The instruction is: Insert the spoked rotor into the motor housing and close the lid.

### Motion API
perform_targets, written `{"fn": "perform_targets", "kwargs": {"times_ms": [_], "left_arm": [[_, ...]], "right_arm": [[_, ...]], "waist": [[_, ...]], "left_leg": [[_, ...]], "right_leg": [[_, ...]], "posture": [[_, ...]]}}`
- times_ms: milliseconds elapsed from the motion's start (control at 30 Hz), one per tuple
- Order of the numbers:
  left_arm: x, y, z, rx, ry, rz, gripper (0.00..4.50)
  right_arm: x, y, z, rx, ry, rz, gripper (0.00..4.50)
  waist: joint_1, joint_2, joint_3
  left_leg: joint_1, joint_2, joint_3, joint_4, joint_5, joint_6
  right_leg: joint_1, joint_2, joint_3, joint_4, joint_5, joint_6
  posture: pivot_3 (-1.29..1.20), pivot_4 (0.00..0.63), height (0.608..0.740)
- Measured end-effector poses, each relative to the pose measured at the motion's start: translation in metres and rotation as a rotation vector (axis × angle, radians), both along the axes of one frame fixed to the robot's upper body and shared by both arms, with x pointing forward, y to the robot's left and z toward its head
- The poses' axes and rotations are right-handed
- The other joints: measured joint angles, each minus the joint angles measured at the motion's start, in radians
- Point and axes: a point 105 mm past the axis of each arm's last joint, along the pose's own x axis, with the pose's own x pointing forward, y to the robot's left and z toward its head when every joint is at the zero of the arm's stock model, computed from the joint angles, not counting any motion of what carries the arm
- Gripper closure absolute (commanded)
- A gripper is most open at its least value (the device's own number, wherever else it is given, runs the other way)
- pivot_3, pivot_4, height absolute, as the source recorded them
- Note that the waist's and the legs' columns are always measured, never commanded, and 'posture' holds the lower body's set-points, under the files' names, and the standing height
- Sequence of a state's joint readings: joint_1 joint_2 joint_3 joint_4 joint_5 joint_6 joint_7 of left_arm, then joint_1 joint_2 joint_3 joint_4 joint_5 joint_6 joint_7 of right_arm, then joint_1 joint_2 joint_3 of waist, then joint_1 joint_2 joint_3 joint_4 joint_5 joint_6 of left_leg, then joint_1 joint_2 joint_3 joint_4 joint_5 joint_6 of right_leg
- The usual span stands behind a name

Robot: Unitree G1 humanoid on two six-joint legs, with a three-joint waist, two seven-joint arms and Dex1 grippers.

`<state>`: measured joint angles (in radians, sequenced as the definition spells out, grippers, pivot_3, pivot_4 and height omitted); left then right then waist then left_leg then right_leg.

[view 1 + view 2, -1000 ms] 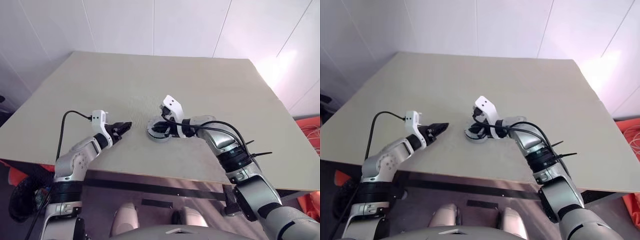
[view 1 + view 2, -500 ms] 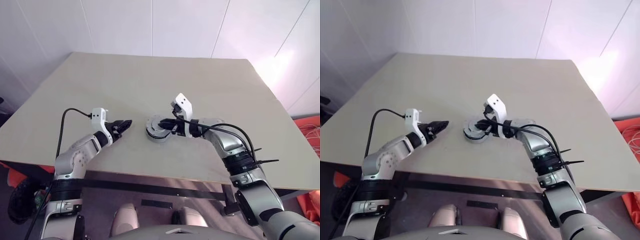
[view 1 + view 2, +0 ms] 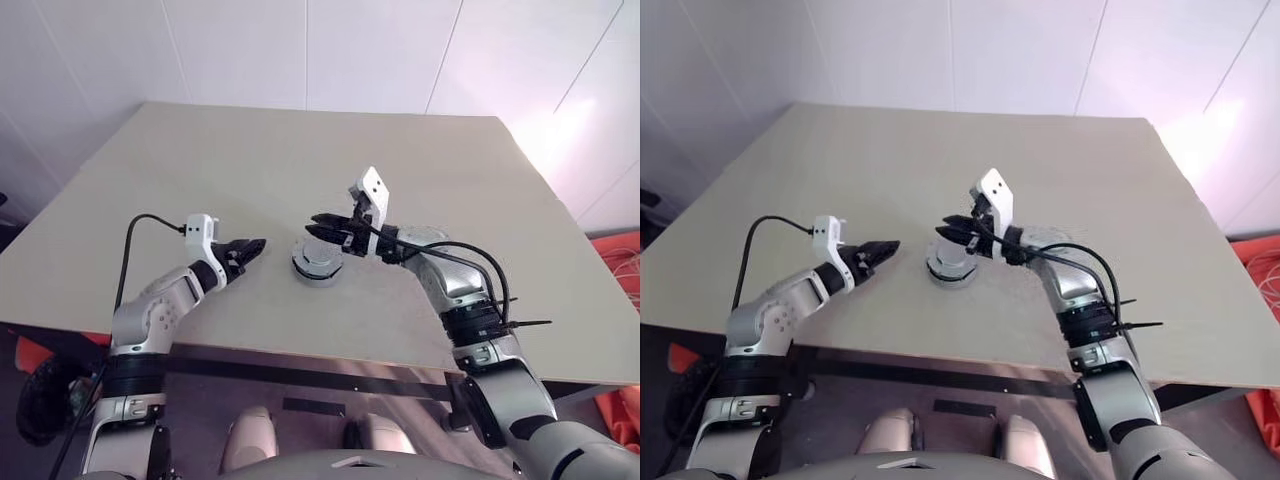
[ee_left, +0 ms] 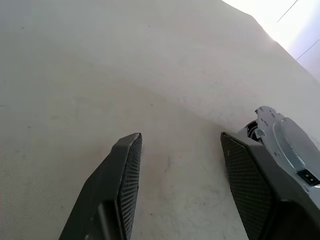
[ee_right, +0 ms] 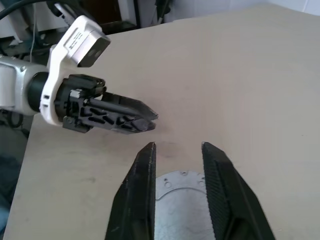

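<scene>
A pale beige surface (image 3: 200,160) carries the motor assembly near its front middle. The lid (image 3: 317,262), a flat silvery disc, sits on top of the round housing (image 3: 315,275); together they form one low stack standing flat on the surface. In the right wrist view the lid (image 5: 180,200) shows as a pale grey plate with small holes near its rim, lying below and between that tool's two fingers. The spoked wheel cannot be made out; whether it lies under the lid cannot be told.

The right tool (image 3: 322,227) hangs just above the far edge of the stack, pointing toward the robot's left. Its two black fingers (image 5: 143,190) stand a little apart with a clear gap between them, and nothing is gripped; the lid lies below them, apart from the fingertips.

The left tool (image 3: 256,245) hovers low over the surface to the left of the stack, near it but apart, pointing toward it. Its ribbed black fingers (image 4: 127,175) are spread with bare surface showing between them, and it has hold of nothing. In the left wrist view a grey rounded part of the stack (image 4: 280,145) shows just beyond one finger. From the right wrist view the left tool (image 5: 145,117) appears beyond the lid, its white wrist block behind it. A black cable (image 3: 140,225) loops from the left wrist.
</scene>
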<state>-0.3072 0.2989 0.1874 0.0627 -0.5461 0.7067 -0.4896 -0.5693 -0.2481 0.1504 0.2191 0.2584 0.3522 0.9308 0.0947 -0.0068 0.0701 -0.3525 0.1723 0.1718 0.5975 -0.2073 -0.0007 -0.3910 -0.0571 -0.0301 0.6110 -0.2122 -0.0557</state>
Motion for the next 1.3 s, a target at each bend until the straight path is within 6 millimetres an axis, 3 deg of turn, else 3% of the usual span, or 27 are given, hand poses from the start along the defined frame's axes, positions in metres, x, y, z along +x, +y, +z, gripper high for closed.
{"fn": "perform_targets", "kwargs": {"times_ms": [233, 667, 1000, 1300], "left_arm": [[0.0, 0.0, 0.002, 0.006, -0.006, -0.009, 1.83], [-0.001, -0.003, 0.0, 0.017, 0.003, -0.03, 1.83], [-0.008, -0.005, 0.004, 0.011, 0.023, -0.09, 1.83], [-0.013, -0.003, 0.007, 0.014, 0.019, -0.125, 1.83]], "right_arm": [[-0.001, 0.001, -0.013, 0.007, -0.032, -0.006, 0.02], [0.01, -0.005, -0.039, -0.028, 0.015, -0.082, 0.02], [0.0, -0.005, -0.035, -0.062, -0.026, -0.028, 0.02], [-0.005, 0.001, -0.048, -0.07, -0.005, -0.046, 0.02]], "waist": [[-0.002, 0.0, 0.0], [-0.003, 0.0, 0.0], [-0.002, 0.0, 0.0], [-0.003, 0.0, 0.0]], "left_leg": [[0.0, 0.0, 0.0, 0.0, 0.0, 0.0], [0.0, 0.0, 0.0, -0.001, 0.0, 0.001], [0.0, 0.0, 0.0, -0.001, -0.001, 0.002], [0.001, 0.0, 0.0, -0.001, -0.001, 0.002]], "right_leg": [[0.0, 0.0, 0.0, -0.001, 0.0, 0.0], [0.0, 0.0, 0.0, -0.002, 0.0, 0.0], [0.0, 0.0, 0.0, -0.002, 0.0, 0.0], [0.001, 0.0, 0.0, -0.002, 0.0, 0.0]], "posture": [[0.0, 0.0, 0.74], [0.0, 0.0, 0.74], [0.0, 0.0, 0.74], [0.0, 0.0, 0.74]]}}
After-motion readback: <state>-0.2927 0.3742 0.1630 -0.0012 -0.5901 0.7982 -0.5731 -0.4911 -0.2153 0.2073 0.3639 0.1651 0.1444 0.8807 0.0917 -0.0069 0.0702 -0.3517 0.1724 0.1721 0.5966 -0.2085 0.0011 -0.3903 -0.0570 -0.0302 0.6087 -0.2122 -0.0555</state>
